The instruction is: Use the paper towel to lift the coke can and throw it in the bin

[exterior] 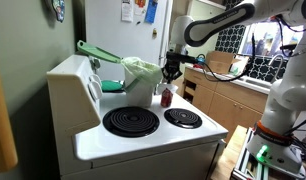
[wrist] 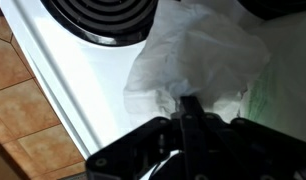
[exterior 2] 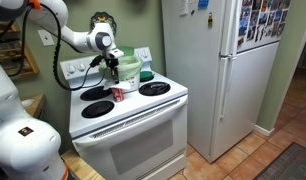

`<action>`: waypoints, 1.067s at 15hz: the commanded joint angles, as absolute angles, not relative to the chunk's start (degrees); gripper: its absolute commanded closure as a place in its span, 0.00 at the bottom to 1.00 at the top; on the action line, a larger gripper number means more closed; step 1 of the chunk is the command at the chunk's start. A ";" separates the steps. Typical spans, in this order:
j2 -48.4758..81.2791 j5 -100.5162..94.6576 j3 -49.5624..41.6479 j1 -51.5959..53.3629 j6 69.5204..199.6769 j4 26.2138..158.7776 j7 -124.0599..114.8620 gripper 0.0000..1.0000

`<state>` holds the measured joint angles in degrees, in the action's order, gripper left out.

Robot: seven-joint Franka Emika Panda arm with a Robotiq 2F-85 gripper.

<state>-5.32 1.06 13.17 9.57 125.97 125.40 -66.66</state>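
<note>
A red coke can (exterior: 166, 97) stands upright in the middle of the white stove top between the burners; it also shows in the other exterior view (exterior 2: 117, 94). My gripper (exterior: 171, 70) hangs just above it, as the other exterior view (exterior 2: 114, 68) also shows. In the wrist view the fingers (wrist: 189, 106) are pressed together on a crumpled white paper towel (wrist: 198, 55), which hides the can below. A white bin lined with a green bag is in view.
Black coil burners (exterior: 130, 121) lie at the front of the stove (exterior 2: 133, 112). Green items (exterior: 141, 72) sit at its back by the control panel. A white fridge (exterior 2: 213, 70) stands beside the stove, and wooden cabinets (exterior: 218, 100) behind it.
</note>
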 commanded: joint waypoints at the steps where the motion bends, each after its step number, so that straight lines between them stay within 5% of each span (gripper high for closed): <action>1: -4.28 1.72 12.84 9.69 125.22 126.05 -66.09 1.00; 11: -4.23 -4.36 13.45 9.83 116.64 122.18 -72.49 1.00; 13: -4.97 -4.38 13.43 9.99 117.30 122.42 -71.96 0.73; 16: -6.16 -3.92 13.46 10.06 117.91 122.43 -71.81 0.53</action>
